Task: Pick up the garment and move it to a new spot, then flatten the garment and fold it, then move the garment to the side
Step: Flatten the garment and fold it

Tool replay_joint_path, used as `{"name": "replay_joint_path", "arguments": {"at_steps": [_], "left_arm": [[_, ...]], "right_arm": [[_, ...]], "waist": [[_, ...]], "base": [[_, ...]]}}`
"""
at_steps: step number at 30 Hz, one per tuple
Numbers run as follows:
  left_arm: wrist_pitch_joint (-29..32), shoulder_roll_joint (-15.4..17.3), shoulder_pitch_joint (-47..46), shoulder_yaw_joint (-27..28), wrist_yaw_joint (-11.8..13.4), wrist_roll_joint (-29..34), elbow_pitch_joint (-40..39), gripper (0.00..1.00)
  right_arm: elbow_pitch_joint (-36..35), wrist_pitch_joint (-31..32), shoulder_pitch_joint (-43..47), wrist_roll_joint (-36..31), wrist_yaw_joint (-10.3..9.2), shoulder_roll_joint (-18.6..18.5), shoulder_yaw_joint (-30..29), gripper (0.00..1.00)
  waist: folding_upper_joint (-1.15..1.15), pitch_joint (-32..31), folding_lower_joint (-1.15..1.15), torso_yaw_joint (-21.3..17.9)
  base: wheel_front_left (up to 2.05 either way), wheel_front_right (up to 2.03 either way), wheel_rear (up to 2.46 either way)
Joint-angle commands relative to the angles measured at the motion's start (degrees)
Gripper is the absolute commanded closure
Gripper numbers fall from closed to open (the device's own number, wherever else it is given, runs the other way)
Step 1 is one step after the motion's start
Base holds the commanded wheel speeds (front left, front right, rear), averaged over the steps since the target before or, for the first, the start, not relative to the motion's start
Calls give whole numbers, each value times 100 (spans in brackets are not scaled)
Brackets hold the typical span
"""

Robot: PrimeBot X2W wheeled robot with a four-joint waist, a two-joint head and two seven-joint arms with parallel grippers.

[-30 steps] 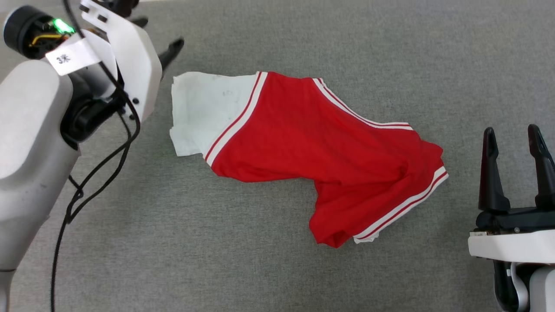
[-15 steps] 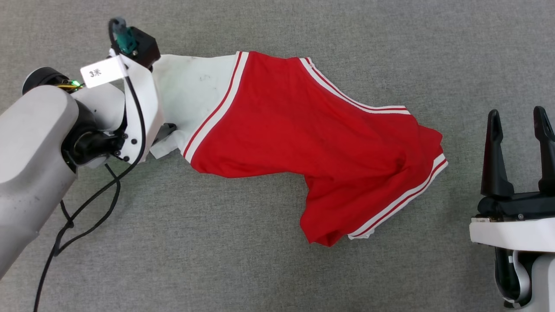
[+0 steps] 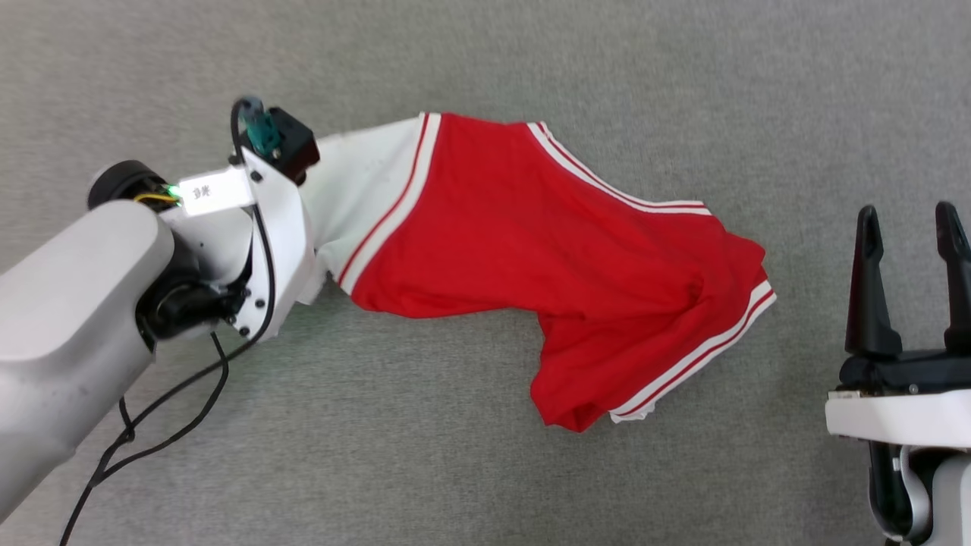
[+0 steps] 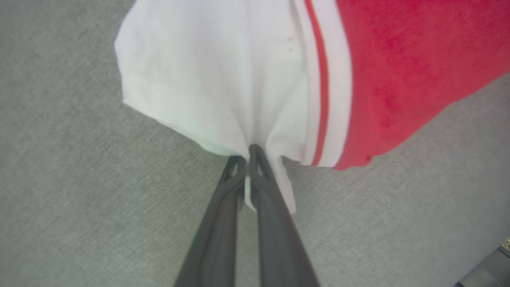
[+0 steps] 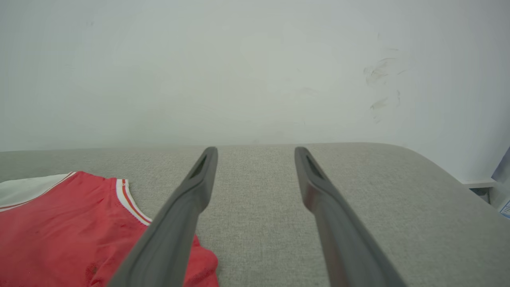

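Now you are clamping the left gripper (image 4: 247, 157) on the jersey sleeve (image 4: 191, 79) for lifting; the right gripper (image 3: 908, 220) is standing open beside the jersey (image 3: 546, 250).

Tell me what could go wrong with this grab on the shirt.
The left gripper pinches just the edge of the white sleeve; that thin hold may slip under load.
Held by one sleeve, the garment could drag and bunch on the grey surface.
The right gripper stands open, off the cloth, so nothing backs the grip.

Grey fabric surface (image 3: 455, 470); red-and-white garment (image 3: 531, 243) lies on it.
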Motion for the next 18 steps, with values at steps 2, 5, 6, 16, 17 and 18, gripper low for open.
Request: {"name": "replay_joint_path", "arguments": {"at_steps": [2,5,6,16,17,18], "left_arm": [[-178,156,91,-86,-4,-38,-243,100],[-308,370,257,-208,-4,-108,-589,100],[-340,427,323,-251,-4,-137,-680,100],[-636,764,1478,-613,128,-472,-1132,100],[-652,747,1598,-664,145,-504,-1139,100],[-651,732,1699,-718,133,-523,-1137,100]], "right_arm": [[35,-15,126,-43,-2,8,-27,0],[68,-14,240,-38,-2,8,-38,0],[83,-14,273,-38,-2,8,-51,0],[137,-14,479,-18,-2,7,-24,0],[139,-14,481,-15,-2,7,-30,0],[136,-14,494,-12,-2,7,-36,0]], "waist": [[0,-319,-1,171],[0,-541,-1,278],[0,-617,-1,321],[0,-956,-1,427],[0,-971,-1,420],[0,-983,-1,415]], "base": [[0,0,0],[0,0,0],[0,0,0],[0,0,0],[0,0,0],[0,0,0]]}}
